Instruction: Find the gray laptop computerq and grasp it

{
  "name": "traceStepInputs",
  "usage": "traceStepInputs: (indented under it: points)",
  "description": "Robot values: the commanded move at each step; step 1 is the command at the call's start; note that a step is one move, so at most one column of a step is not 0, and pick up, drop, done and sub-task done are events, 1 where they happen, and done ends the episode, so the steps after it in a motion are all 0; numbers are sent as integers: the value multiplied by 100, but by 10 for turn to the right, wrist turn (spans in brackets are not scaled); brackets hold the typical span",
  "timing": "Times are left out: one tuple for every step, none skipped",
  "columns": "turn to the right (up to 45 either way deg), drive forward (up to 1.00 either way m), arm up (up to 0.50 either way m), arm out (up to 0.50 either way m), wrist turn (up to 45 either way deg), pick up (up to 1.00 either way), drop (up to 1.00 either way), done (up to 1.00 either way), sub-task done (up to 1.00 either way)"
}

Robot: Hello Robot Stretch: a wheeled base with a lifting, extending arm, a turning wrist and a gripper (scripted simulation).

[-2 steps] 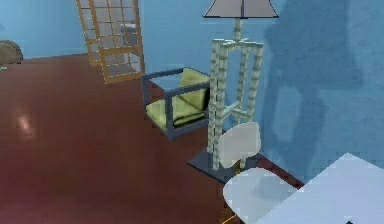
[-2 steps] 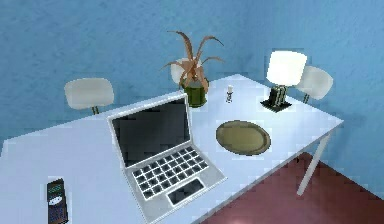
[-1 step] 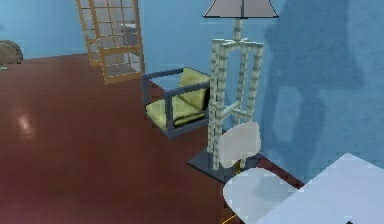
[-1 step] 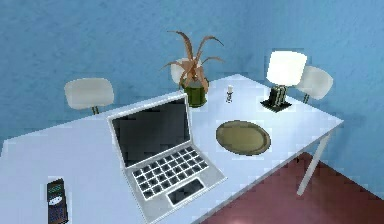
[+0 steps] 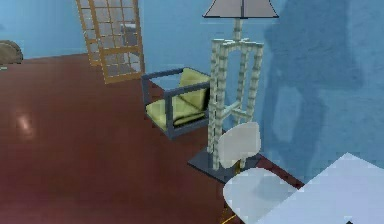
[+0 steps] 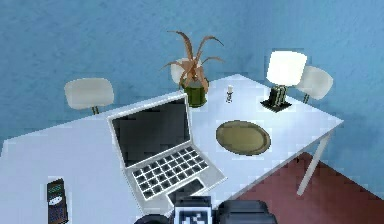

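**Laptop found, grip unproven**

Nearest of all, at six o'clock on the bottom edge of the arm side view, sits the gripper (image 6: 165, 216), dark beside its white marker square. Just past it, towards twelve, the gray laptop (image 6: 165, 150) lies on the white table (image 6: 60, 155), lid up, screen dark, keyboard towards the robot. The laptop lies right behind the gripper's far end, so I cannot tell whether the gripper has hold of it or of anything at all. I also cannot tell whether the two touch.

Around the laptop:
- a dark phone (image 6: 56, 198) at nine o'clock
- a potted plant (image 6: 193, 70) at one
- a round mat (image 6: 243, 137) at three
- a small lamp (image 6: 284, 72) out at two

Pale chairs stand along the table's far side. In the forward view, a table corner (image 5: 345, 190) shows at five o'clock, with a white chair (image 5: 240, 145) beside it.

As I judge it, the search is done: the laptop is found and the arm has been brought up to it. The grasp itself is left. The laptop rests flat on the tabletop, so nothing shows it lifted.
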Motion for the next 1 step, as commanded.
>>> traceStepInputs:
  points:
    - [0,0,0,12,0,0,0,0,0]
